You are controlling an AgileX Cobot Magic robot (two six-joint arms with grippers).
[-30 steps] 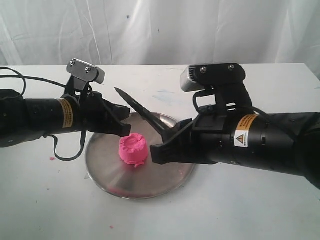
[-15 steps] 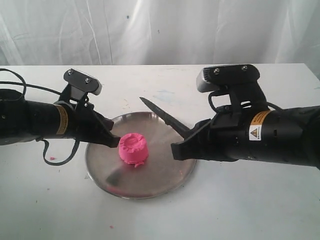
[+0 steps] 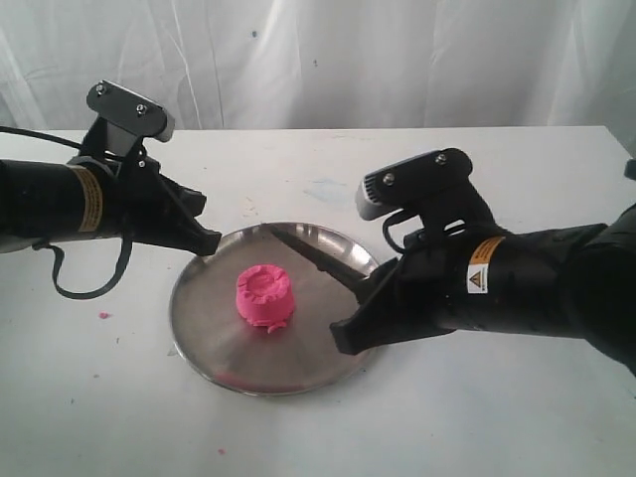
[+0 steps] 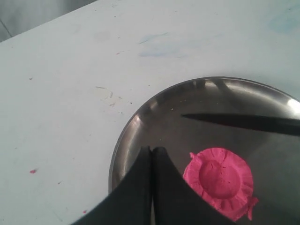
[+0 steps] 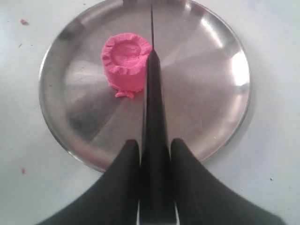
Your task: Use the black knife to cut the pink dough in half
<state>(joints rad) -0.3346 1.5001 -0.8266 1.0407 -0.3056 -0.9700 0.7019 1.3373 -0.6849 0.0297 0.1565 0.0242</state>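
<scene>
The pink dough (image 3: pixel 263 297) is one squat round lump with a dented top, sitting left of centre on the round steel plate (image 3: pixel 298 370). My right gripper (image 3: pixel 350 316) is shut on the handle of the black knife (image 3: pixel 316 254); the blade reaches over the plate's far half, just beyond the dough and above it. From the right wrist, the black knife (image 5: pixel 152 84) runs along the edge of the pink dough (image 5: pixel 124 63). My left gripper (image 3: pixel 211 241) is shut and empty, at the plate's left rim. Its wrist view shows the left gripper (image 4: pixel 152 150) beside the pink dough (image 4: pixel 220 180).
The steel plate (image 5: pixel 220 117) rests on a white table with a few tiny pink crumbs (image 3: pixel 103 315) left of it. A white curtain hangs behind the table. Both black arms lie low on either side of the plate.
The left arm has drawn back to the left and lifted, away from the dough. The right arm has tilted down, lowering the knife closer to the plate.
</scene>
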